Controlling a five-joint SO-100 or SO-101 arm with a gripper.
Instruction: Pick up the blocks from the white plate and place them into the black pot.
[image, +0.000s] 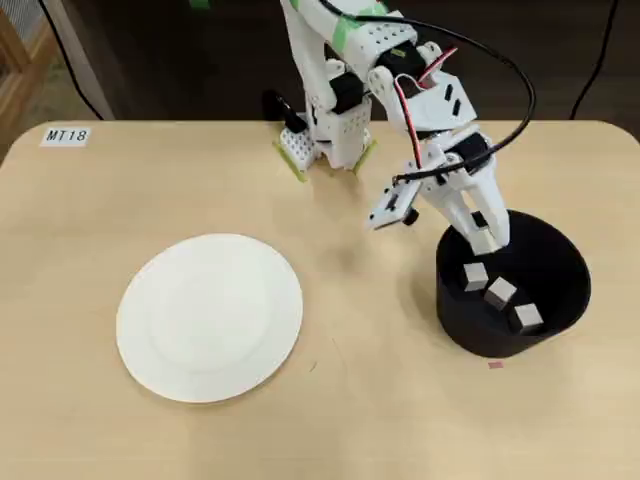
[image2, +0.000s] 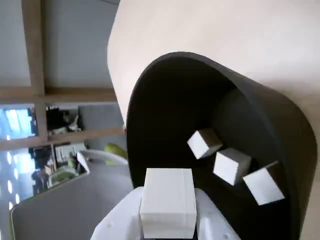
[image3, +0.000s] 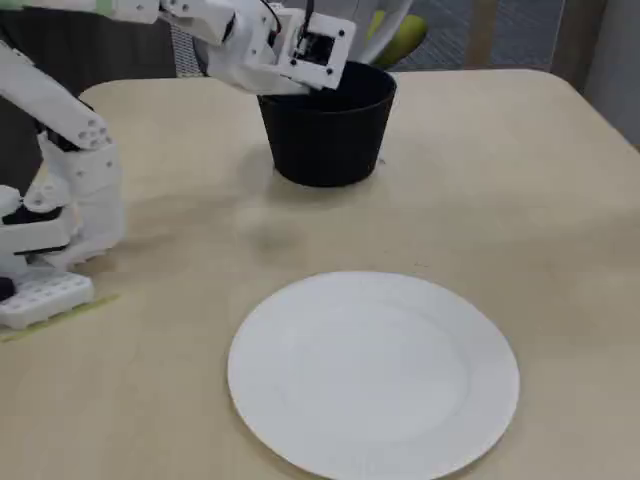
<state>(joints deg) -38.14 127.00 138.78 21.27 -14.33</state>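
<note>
The gripper apparently clasps 1 block over the black pot.

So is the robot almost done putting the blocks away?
Almost. Three blocks already lie in the pot, and the plate is bare. The gripper holds the fourth block above the pot's rim. All that's left is letting it drop in.
</note>
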